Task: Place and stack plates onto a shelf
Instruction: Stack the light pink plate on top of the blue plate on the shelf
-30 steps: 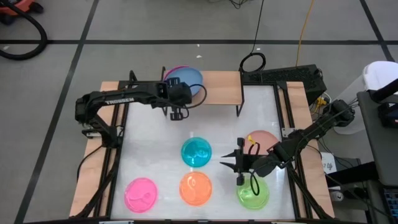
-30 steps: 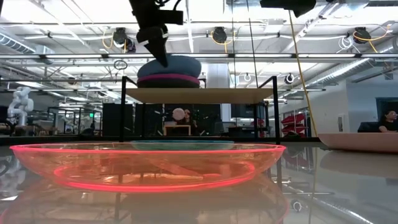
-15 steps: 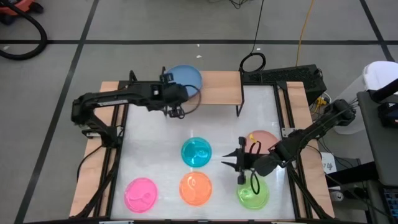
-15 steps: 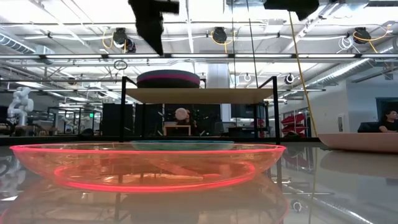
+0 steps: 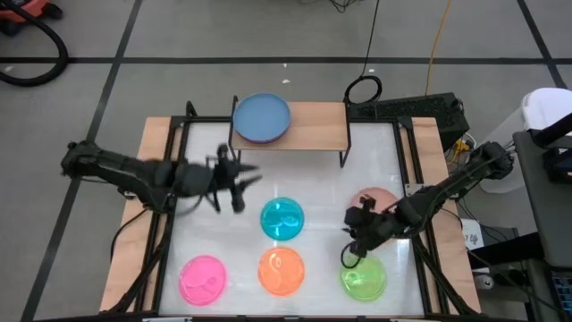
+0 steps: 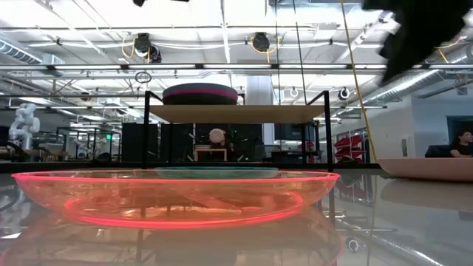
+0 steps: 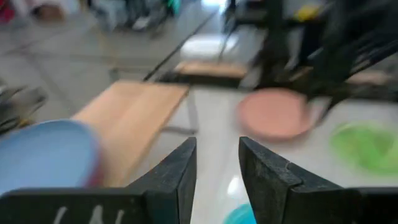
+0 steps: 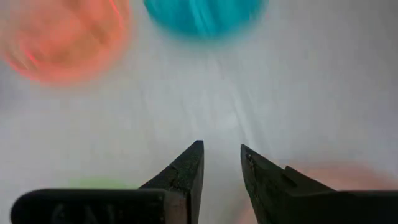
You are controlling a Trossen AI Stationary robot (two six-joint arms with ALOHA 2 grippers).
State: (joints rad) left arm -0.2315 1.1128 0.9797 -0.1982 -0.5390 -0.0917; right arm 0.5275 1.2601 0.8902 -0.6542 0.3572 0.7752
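A blue plate (image 5: 261, 117) lies flat on top of a magenta one on the shelf's (image 5: 308, 130) left end; the low view shows this stack (image 6: 201, 94) on the wood board. My left gripper (image 5: 234, 183) hovers open over the table, near and left of the shelf, holding nothing (image 7: 217, 163). My right gripper (image 5: 357, 225) is open over the table (image 8: 221, 157), between the dusty pink plate (image 5: 377, 200) and the green plate (image 5: 365, 278). The cyan (image 5: 282, 219), orange (image 5: 281, 271) and pink (image 5: 202, 278) plates lie flat on the table.
The shelf's right half (image 5: 322, 125) is bare wood. The orange plate (image 6: 174, 196) fills the foreground of the low view. A person (image 6: 463, 142) sits far off in the room. A black box with cables (image 5: 420, 109) stands behind the table's far right corner.
My left gripper has let go of the blue plate and drawn back from the shelf toward the table's near left, coming higher. The blue plate, tilted on the stack before, now lies flat. My right gripper has turned about near the green plate and shifted slightly right.
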